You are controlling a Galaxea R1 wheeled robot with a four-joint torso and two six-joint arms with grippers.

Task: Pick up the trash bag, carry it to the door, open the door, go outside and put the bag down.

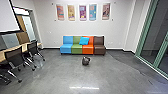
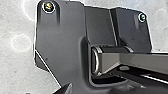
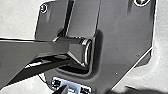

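- On the floor ahead, in the head view, I locate the trash bag [image 1: 86, 61]: dark, compact, rounded, with an uneven top.
- Bag position: in front of the sofa [image 1: 98, 49], apart from it.
- Left gripper [image 2: 65, 89] and right gripper [image 3: 64, 90]: I cannot tell how far open either is, but neither has hold of anything.
- Surface: grey floor [image 1: 57, 72], glossy, with a bright reflection nearer my camera than the bag.
- Sofa sections: blue, green, orange, brown; a bright blue cushion [image 1: 84, 40] rests against the backrest.
- Rear wall [image 1: 119, 27]: pale, fitted with five colourful panels [image 1: 82, 12].
- Left side: dark chairs [image 1: 17, 58] beside a wood-toned table [image 1: 23, 46].
- Right side: green-framed glazing [image 1: 150, 40].
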